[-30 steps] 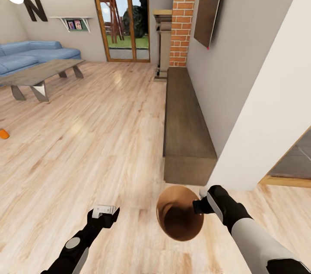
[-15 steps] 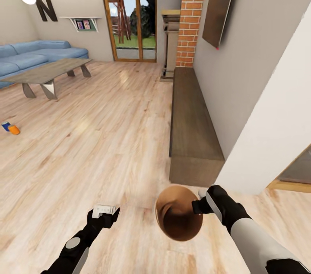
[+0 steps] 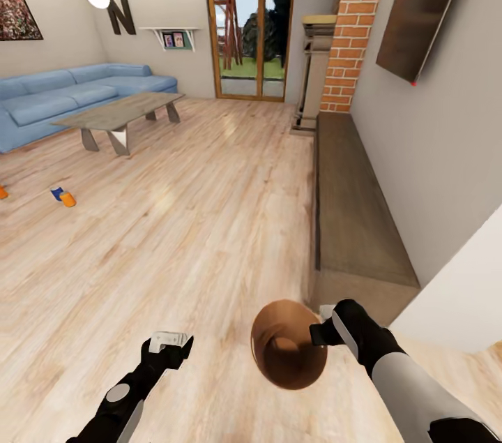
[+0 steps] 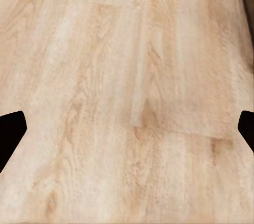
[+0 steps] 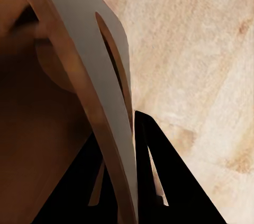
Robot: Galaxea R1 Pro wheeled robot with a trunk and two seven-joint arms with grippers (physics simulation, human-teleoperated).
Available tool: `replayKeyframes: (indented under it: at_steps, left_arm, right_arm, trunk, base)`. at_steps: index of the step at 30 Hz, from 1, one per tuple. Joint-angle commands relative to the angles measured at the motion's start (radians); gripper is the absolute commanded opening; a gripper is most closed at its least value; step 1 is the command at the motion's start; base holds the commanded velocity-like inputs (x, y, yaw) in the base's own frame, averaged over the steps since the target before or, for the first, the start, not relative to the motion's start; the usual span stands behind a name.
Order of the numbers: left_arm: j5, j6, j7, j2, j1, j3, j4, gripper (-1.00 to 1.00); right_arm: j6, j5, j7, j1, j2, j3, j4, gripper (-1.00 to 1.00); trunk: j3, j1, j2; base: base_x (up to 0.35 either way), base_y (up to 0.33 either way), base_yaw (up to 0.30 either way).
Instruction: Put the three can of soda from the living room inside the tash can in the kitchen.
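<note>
Round tash can [image 3: 289, 352] — grey wall, brown wood-lined rim, in right hand [image 3: 322, 331]

floor [image 3: 209, 220]: pale wood | blue can [image 3: 56, 193] touching orange can [image 3: 67, 199], far left

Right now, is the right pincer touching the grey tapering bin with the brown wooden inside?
Touching. The right wrist view shows the right pincer closed on the grey tapering bin, one finger each side of its wall.

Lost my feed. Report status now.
Right pincer shut on trash can rim. Left pincer open, empty. Soda cans on floor far left. Nothing between.
</note>
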Motion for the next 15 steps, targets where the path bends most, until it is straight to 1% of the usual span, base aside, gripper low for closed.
replayKeyframes:
  at_steps: [1, 8, 13, 15]
  left_arm:
    - [0.000, 0.000, 0.000, 0.000, 0.000, 0.000, 0.000, 1.00]
    - [0.002, 0.000, 0.000, 0.000, 0.000, 0.001, 0.000, 1.00]
    - [0.010, 0.001, -0.002, 0.000, 0.000, 0.006, -0.001, 1.00]
    - [0.021, 0.003, 0.000, 0.001, 0.000, 0.011, -0.002, 1.00]
  right_arm:
    - [0.001, -0.022, 0.007, 0.000, 0.000, -0.001, 0.000, -1.00]
    - [0.001, -0.022, 0.008, 0.000, 0.000, -0.001, 0.000, -1.00]
    - [0.001, -0.022, 0.009, 0.000, 0.000, 0.000, 0.000, -1.00]
    - [0.001, -0.022, 0.009, 0.000, 0.000, -0.001, 0.000, -1.00]
  trunk:
    - [0.000, 0.000, 0.000]
    - [0.000, 0.000, 0.000]
    - [0.000, 0.000, 0.000]
    - [0.000, 0.000, 0.000]
  base:
    - [0.064, 0.269, 0.247]
    - [0.045, 0.276, 0.247]
    - [0.089, 0.280, 0.247]
    - [0.105, 0.280, 0.247]
